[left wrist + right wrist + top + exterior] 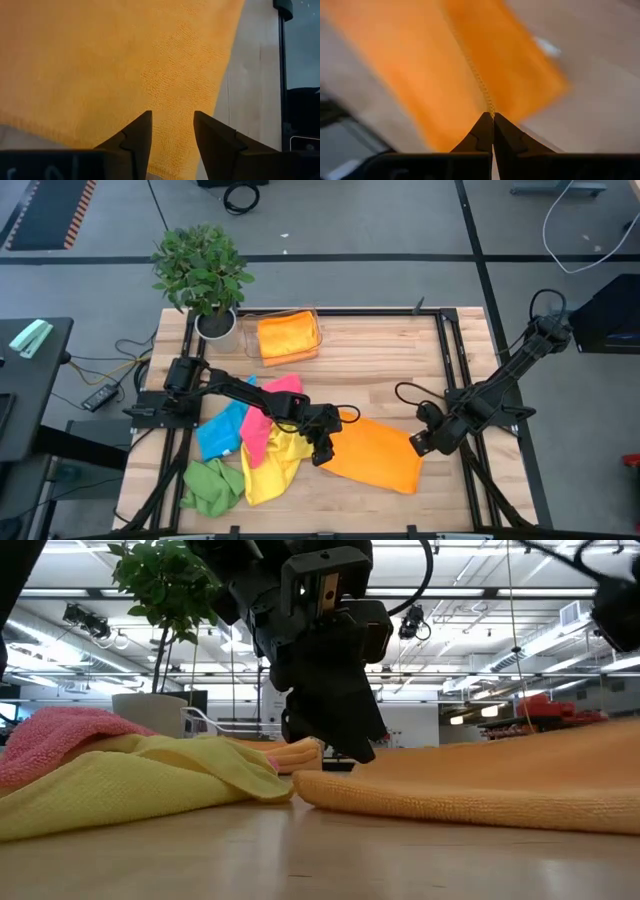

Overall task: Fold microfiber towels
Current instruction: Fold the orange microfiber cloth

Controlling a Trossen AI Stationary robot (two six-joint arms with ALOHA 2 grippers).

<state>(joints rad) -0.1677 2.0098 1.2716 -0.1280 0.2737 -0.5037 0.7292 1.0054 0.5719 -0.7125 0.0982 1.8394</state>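
Orange towel (375,452): lying spread on the table (400,350) with one end lifted, the landmark here.
Left gripper (322,448): sitting over the orange towel's near-plant edge, fingers (137,135) parted, nothing gripped between them.
Right gripper (420,443): at the towel's opposite edge, fingers (481,131) pinching closed on its hem.
Loose pile: pink towel (265,415), blue towel (218,430), yellow towel (272,465), green towel (212,485), lying just beside the orange towel.
Tray (288,337): sitting well apart, holding 1 folded orange cloth, near the plant (203,270).
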